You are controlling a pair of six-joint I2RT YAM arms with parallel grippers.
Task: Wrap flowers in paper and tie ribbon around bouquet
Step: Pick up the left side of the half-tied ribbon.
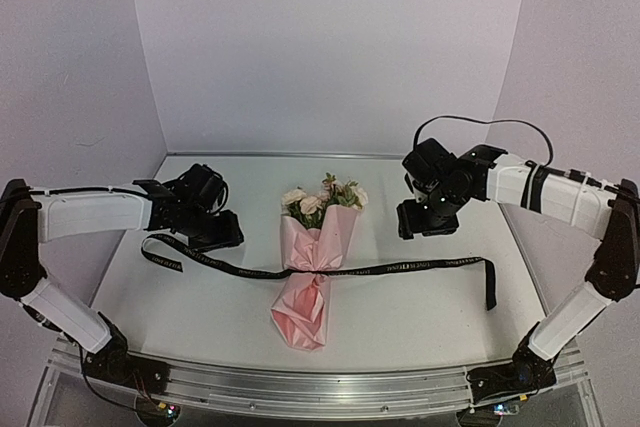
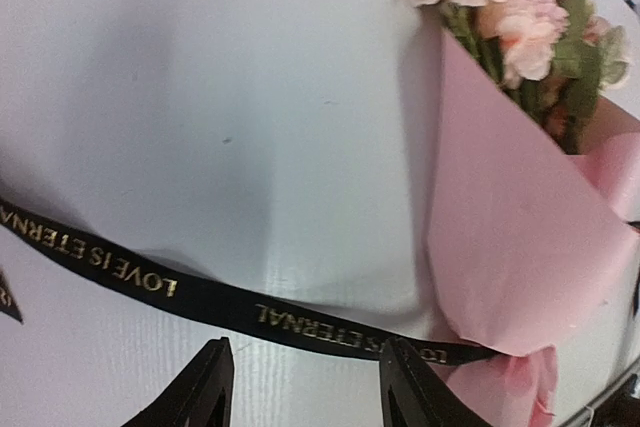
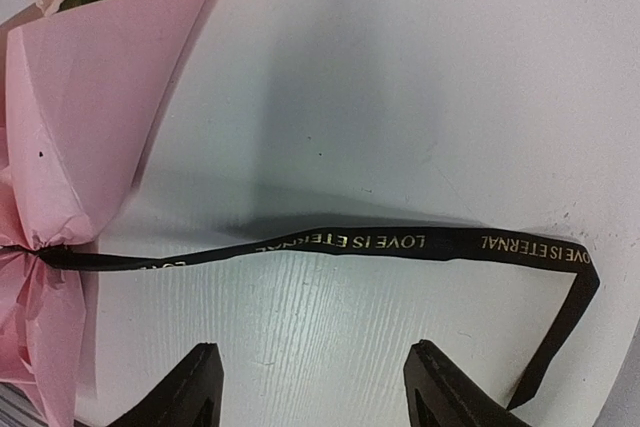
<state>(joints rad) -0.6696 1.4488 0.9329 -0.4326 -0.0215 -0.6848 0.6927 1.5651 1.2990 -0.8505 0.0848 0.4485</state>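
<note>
Across the table (image 1: 420, 322), ribbon (image 1: 410, 265) cinching bouquet (image 1: 318, 247)

We see a cone-shaped pink paper bouquet (image 1: 312, 262) lying in the middle of the white worktop (image 1: 400, 332). A long black ribbon (image 1: 410, 266) runs left and right from its waist, like a low line across the worktop. Our left hand (image 1: 222, 232) and right hand (image 1: 418, 224) hang just behind that line, fingers spread with nothing between them. There is open room on both sides of the bouquet, back to the pale purple walls (image 1: 330, 47).
</note>
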